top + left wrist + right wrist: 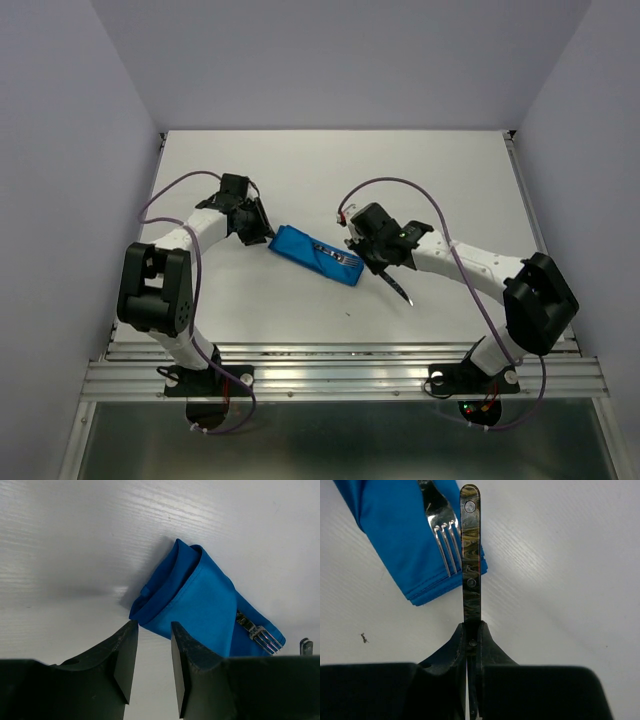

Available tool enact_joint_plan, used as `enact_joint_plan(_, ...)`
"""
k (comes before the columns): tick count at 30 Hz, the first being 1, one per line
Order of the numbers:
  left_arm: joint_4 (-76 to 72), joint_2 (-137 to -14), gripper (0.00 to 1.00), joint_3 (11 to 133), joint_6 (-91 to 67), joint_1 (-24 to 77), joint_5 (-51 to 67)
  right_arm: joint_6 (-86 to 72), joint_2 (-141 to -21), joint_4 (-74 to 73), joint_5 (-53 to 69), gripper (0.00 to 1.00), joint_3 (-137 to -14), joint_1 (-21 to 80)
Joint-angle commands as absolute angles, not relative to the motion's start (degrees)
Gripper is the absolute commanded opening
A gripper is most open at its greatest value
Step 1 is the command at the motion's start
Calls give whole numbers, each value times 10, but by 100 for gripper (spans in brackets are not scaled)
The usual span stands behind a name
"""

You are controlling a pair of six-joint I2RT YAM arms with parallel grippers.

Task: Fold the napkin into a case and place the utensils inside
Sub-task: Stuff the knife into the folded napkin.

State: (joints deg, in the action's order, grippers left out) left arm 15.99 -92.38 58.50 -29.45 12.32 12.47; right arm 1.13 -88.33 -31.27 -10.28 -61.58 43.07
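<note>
Starting at the left: holding the left gripper (150,647) about half open, with nothing between the fingers (126,655). Hovering low over the white table (75,540), aiming at the rolled left end of the case (200,600), fingertips just short of its nearest blue corner. Too close there to tell touching from apart.

Moving to the middle: lying flat between the two grippers as a narrow folded strip of blue cloth, slanting from upper left to lower right in the overhead view. Carrying the fork (447,545) on its right half, tines pointing at the right end and stopping just inside the cloth's edge. Impossible to tell whether the fork's handle is tucked under a fold.

Moving to the right: clamping the right gripper (471,627) fully onto the knife (471,555), pinching it where the dark marbled handle is ending. Pointing that handle forward past the fingertips, alongside the fork tines and across the right corner of the case. Trailing the blade back toward the near edge of the table in the overhead view.

Counting: one case, one fork, one knife, two grippers, and one tiny dark speck (364,638) lying on the table near the right end of the case.
</note>
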Motion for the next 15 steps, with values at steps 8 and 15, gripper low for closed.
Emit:
enact_joint_plan(8,144,-955,43,595,-305,126,141,152,-912,-314,-40,1,-659,469)
enact_joint_plan(15,149,-961,43,603,-304,125,141,178,-961,-323,-39,1,-697,480)
